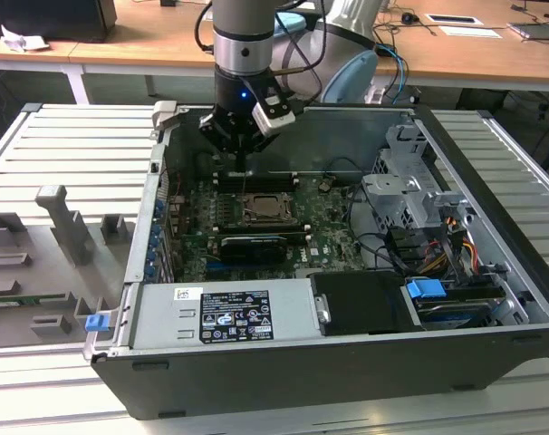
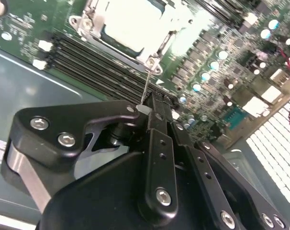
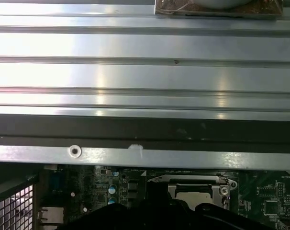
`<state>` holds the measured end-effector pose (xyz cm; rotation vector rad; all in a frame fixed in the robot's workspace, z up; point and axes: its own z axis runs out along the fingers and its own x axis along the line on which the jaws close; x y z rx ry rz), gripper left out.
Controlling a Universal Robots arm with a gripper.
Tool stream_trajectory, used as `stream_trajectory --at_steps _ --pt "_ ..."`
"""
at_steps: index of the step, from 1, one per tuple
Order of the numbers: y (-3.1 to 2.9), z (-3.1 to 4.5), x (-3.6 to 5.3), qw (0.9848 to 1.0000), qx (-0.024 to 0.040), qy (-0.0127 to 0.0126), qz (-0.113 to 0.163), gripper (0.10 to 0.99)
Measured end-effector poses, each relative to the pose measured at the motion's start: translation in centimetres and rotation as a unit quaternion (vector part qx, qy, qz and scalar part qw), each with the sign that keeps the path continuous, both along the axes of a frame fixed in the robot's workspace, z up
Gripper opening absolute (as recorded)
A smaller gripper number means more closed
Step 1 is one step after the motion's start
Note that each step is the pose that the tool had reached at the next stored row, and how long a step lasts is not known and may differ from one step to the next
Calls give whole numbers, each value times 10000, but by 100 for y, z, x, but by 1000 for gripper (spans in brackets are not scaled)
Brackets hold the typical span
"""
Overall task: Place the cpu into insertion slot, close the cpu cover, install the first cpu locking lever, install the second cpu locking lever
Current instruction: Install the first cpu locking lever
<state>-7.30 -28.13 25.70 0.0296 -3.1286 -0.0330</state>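
While the arm is hanging over the open computer case [image 1: 347, 362], the gripper [image 2: 152, 103] is shut beside the free end of a thin wire locking lever [image 2: 147, 84], its jaws pressing together on nothing. In the second wrist view the lever is running from the fingertips down to a screwed corner of the socket. The cpu [image 2: 128, 24] is lying flat in the insertion slot [image 1: 265, 209], its pale face showing through the window of the cpu cover [image 2: 171, 36], which is lying down over it. The picture edge is cutting off the far part of the chip. Black memory slots [image 2: 97, 67] are running just beside the socket on the green motherboard [image 2: 217, 62]. In the first wrist view the gripper's dark body is hiding the near part of the socket, and a ribbed metal table [image 3: 145, 72] is showing beyond the case wall. Whether a second lever is latched cannot be told.
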Motion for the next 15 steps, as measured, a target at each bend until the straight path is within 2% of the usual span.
stream_trajectory --at_steps 6,15 --pt "0 -6 162 10000 0 0 1 106" --pt "0 -17 475 10000 0 0 1 106"
